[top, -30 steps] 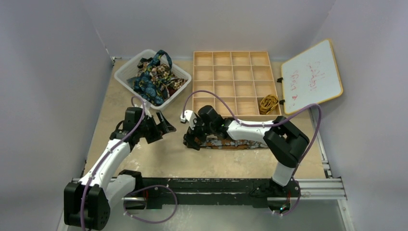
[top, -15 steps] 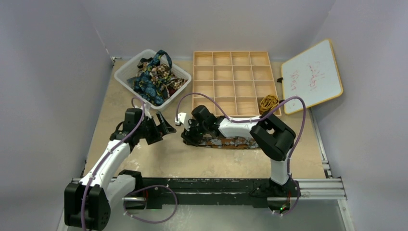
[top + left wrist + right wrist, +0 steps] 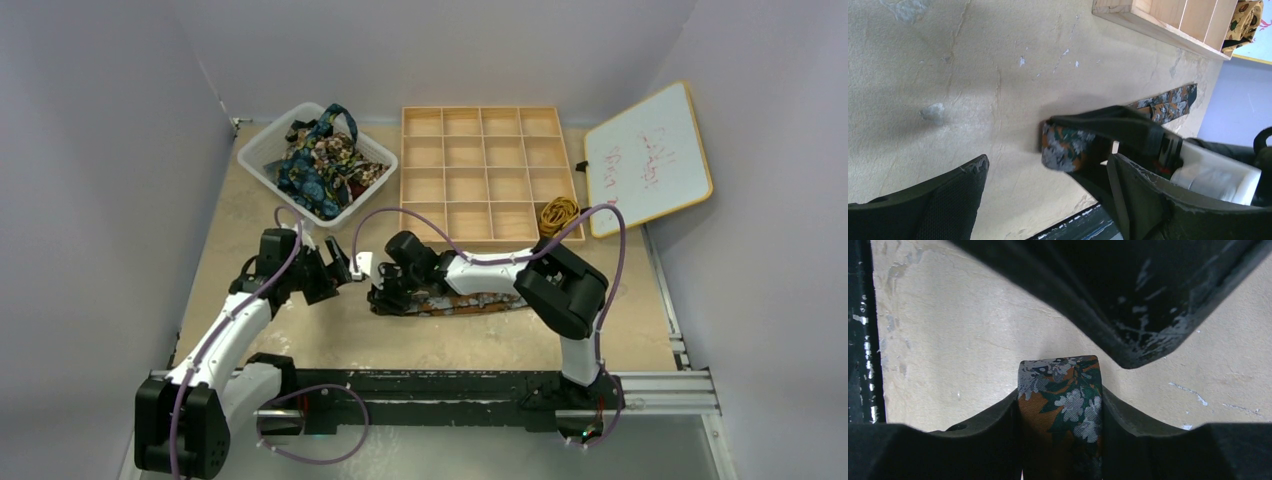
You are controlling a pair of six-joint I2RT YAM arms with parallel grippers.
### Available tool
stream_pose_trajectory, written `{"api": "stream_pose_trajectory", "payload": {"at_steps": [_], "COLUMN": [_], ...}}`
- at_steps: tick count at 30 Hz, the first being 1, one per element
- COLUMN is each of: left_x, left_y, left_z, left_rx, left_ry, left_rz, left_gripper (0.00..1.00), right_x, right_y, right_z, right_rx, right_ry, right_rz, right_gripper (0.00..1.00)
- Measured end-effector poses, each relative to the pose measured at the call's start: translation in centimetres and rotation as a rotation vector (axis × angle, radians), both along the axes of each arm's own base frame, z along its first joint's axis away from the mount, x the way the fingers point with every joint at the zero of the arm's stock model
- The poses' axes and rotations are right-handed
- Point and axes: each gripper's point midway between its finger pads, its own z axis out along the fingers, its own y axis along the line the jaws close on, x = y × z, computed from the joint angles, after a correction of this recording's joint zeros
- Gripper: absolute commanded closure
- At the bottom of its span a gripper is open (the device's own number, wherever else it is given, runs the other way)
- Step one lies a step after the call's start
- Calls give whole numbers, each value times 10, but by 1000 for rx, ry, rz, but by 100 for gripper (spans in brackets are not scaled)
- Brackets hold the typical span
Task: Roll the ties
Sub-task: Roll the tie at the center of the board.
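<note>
A dark brown tie with orange-grey blotches lies flat on the table in front of the wooden tray. My right gripper is half open around its left end; in the right wrist view the floral end sits between the two black fingers. My left gripper hovers open just left of that end. In the left wrist view that end shows between its wide-apart fingers, without touching them. More ties are piled in the white basket.
The white basket stands at the back left. Next to it is a wooden compartment tray with a yellow tie in its near right cell. A whiteboard leans at the right. Purple cables arc over both arms.
My right gripper has partly closed around the tie's end and moved slightly toward the front of the table. The left arm has barely moved.
</note>
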Motion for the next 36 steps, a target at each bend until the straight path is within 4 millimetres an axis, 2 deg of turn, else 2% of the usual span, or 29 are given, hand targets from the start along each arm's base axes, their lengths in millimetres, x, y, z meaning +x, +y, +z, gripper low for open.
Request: {"api": "stream_pose_trajectory", "payload": {"at_steps": [2,7,12,14,15,16,17,18,20,22,26,28,31,33,36], "left_x": [-2,-3,-5,-4,-4,-3,-3,-3,-3,-4,-8,-8,-9,-11,-16], "left_y": [1,4,6,7,8,8,8,8,8,9,8,6,3,0,-4], "left_z": [-1,0,1,3,5,6,6,7,7,6,4,3,-1,-5,-14], "left_rx": [3,7,6,5,5,4,4,4,4,1,-15,-22,-39,-52,-74], "left_ry": [10,9,5,-3,-9,-14,-18,-20,-20,-30,-42,-47,-41,-36,-15], "left_rz": [4,32,56,67,70,72,73,73,77,82,87,81,62,49,25], "left_gripper": [14,14,14,13,13,13,14,14,14,14,15,15,16,16,16], "right_x": [-6,-5,-10,-16,-19,-20,-21,-20,-15,-9,-3,-3,-3,-2,0], "right_y": [4,8,10,4,0,-4,-9,-12,-25,-47,-82,-88,-83,-80,-76], "right_z": [1,6,16,29,41,54,53,79,107,135,162,167,160,143,104], "right_rx": [1,11,47,81,109,142,150,215,307,431,609,666,679,636,533], "right_ry": [0,-11,-16,-14,-18,-25,-17,-40,-48,-17,143,253,428,524,665], "right_rz": [14,24,18,-4,-25,-53,-91,-126,-263,-428,-684,-768,-853,-891,-943], "right_gripper": [42,20,13,10,3,1,1,1,1,1,2,9,25,36,45]}}
